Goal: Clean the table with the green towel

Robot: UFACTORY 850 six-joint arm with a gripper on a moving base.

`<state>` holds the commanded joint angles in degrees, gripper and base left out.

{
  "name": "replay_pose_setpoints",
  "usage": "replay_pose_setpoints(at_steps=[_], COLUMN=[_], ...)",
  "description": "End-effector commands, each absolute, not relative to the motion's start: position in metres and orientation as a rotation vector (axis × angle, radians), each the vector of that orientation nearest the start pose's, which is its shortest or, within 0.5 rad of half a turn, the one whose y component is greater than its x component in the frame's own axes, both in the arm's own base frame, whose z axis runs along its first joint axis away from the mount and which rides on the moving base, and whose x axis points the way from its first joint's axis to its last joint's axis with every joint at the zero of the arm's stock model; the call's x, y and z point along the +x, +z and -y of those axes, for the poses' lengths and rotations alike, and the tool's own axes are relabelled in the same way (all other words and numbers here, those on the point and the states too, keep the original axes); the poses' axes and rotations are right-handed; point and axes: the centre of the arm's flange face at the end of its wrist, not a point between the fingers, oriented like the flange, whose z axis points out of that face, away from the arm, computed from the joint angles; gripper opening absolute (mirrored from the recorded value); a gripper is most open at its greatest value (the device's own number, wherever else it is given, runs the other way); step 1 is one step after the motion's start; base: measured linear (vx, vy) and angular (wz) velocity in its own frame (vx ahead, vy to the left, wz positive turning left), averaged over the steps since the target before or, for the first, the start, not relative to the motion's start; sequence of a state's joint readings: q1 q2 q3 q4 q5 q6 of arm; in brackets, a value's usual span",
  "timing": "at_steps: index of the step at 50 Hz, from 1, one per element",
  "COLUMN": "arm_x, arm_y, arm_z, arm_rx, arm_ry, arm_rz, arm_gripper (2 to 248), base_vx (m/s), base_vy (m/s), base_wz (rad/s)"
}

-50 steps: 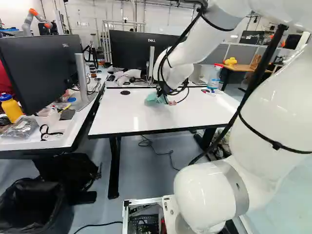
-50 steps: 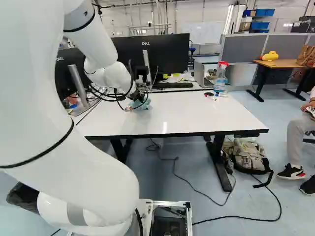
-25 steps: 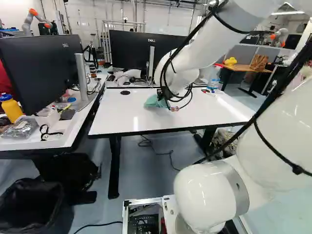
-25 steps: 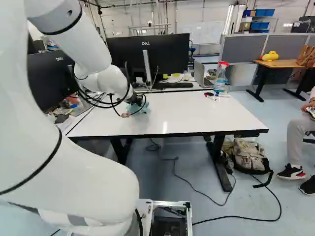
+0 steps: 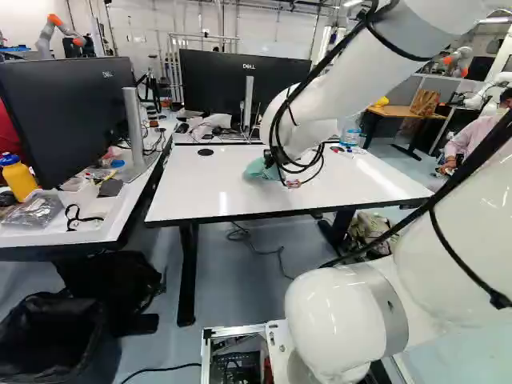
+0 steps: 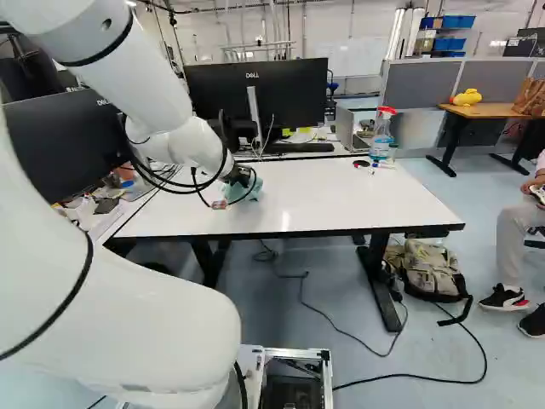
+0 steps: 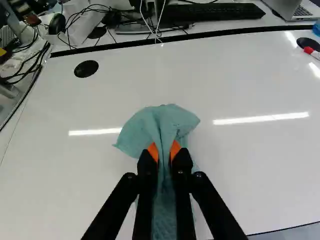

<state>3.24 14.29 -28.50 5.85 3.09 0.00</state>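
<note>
The hand is pinching the green towel between its orange pads. Ahead of the fingertips, the towel is fanning out in loose folds over the glossy white tabletop; it is also trailing back between the black fingers. Streaks of light are gleaming to both sides of it. Farther ahead, a round black disc is lying near the far edge, and a second black disc is lying beside a red-capped marker. Beyond that edge, a keyboard and a partly showing laptop are resting near white cables.
</note>
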Motion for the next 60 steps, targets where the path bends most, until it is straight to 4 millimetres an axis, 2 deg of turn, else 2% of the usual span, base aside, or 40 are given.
replay_pose_setpoints(at_steps=[1, 6, 7, 11, 12, 16, 17, 21, 22, 27, 28, 32, 33, 49, 60], arm_x=[0.3673, 0.3673, 0.3673, 0.3673, 0.3673, 0.3673, 0.3673, 0.3673, 0.3673, 0.3673, 0.3673, 0.3673, 0.3673, 0.3673, 0.3671], arm_y=[0.4685, 0.4685, 0.4685, 0.4685, 0.4685, 0.4685, 0.4685, 0.4685, 0.4685, 0.4685, 0.4685, 0.4685, 0.4685, 0.4685, 0.4685], arm_z=[-0.0203, -0.0203, -0.0203, -0.0203, -0.0203, -0.0203, -0.0203, -0.0203, -0.0203, -0.0203, -0.0203, -0.0203, -0.0203, -0.0199, -0.0122], arm_rx=[-2.841, -2.841, -2.841, -2.841, -2.841, -2.841, -2.841, -2.841, -2.841, -2.841, -2.841, -2.841, -2.841, -2.842, -2.848], arm_ry=[-1.199, -1.199, -1.199, -1.199, -1.199, -1.199, -1.199, -1.199, -1.199, -1.199, -1.199, -1.199, -1.199, -1.2, -1.204], arm_rz=[-0.068, -0.068, -0.068, -0.068, -0.068, -0.068, -0.068, -0.068, -0.068, -0.068, -0.068, -0.068, -0.068, -0.07, -0.099], arm_gripper=[57, 57, 90, 90, 125, 125, 160, 160, 197, 197, 235, 235, 248, 247, 247], base_vx=[0.0, 0.0, 0.0, 0.0, 0.0, 0.0, 0.0, 0.0, 0.0, 0.0, 0.0, 0.0, 0.0, 0.0, 0.0], base_vy=[0.0, 0.0, 0.0, 0.0, 0.0, 0.0, 0.0, 0.0, 0.0, 0.0, 0.0, 0.0, 0.0, 0.0, 0.0], base_wz=[0.0, 0.0, 0.0, 0.0, 0.0, 0.0, 0.0, 0.0, 0.0, 0.0, 0.0, 0.0, 0.0, 0.0, 0.0])
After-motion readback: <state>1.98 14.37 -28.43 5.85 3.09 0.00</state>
